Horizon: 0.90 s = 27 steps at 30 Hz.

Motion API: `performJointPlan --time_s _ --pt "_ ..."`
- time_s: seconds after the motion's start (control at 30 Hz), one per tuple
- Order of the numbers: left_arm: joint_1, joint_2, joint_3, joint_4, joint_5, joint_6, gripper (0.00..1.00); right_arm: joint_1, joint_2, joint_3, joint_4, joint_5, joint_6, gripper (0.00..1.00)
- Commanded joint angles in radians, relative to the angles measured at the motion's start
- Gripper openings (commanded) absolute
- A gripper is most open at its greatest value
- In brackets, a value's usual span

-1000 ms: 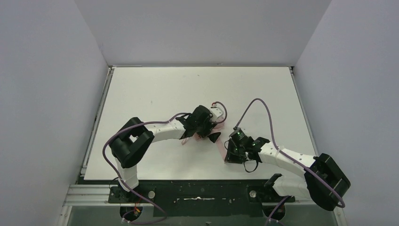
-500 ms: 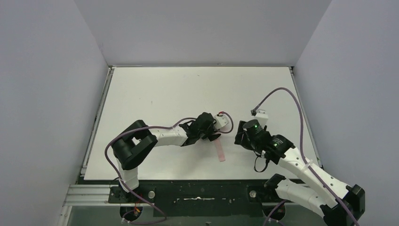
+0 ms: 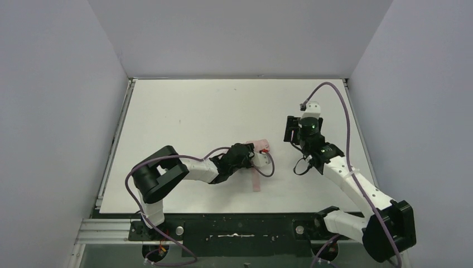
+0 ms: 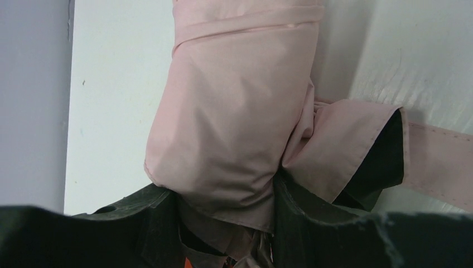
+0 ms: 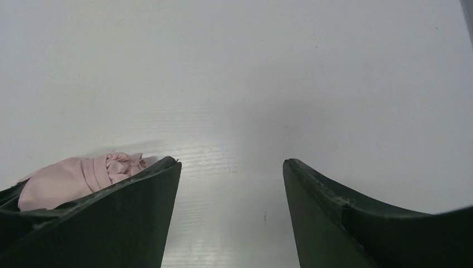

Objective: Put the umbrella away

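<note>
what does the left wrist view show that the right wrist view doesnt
Only the left wrist view shows the left gripper clamped on the umbrella close up, with a fabric band wrapped round the bundle, a flap with dark lining, and the strap trailing right. Only the right wrist view shows the right gripper open with nothing in it, aimed at bare table. Both show the pink umbrella and the white table. In the right wrist view the umbrella sits small at the left edge, partly hidden.

One umbrella [image 4: 234, 111], one table [image 3: 184, 106], one left arm [image 3: 195, 166], one right arm [image 3: 351, 181].
</note>
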Motion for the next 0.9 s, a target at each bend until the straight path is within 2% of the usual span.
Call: performJointPlan --time_s 0.0,0.1,0.2,0.3,0.43,0.53,0.7,0.87 --pt "-0.002 0.0 -0.063 -0.013 0.102 0.129 0.0 -0.13 0.096 0.115 0.113 -0.429 -0.194 0.71" --pt "-0.002 0.003 -0.088 0.023 0.127 0.149 0.0 -0.166 0.154 0.13 0.168 -0.639 -0.278 0.74" --pt "-0.003 0.006 -0.097 0.037 0.143 0.165 0.0 -0.191 0.251 0.202 0.117 -0.855 -0.402 0.74" --pt "-0.006 0.004 -0.108 0.047 0.157 0.176 0.0 -0.202 0.353 0.277 0.021 -1.03 -0.57 0.74" --pt "-0.015 0.0 -0.127 0.061 0.164 0.198 0.0 -0.2 0.487 0.42 -0.188 -1.172 -0.752 0.75" --pt "-0.021 0.001 -0.137 0.077 0.157 0.213 0.0 -0.196 0.561 0.521 -0.312 -1.215 -0.836 0.75" --pt "-0.02 0.002 -0.148 0.094 0.161 0.233 0.0 -0.155 0.616 0.609 -0.469 -1.192 -1.009 0.75" --pt "-0.024 0.002 -0.155 0.093 0.17 0.249 0.0 -0.137 0.629 0.63 -0.534 -1.21 -1.136 0.76"
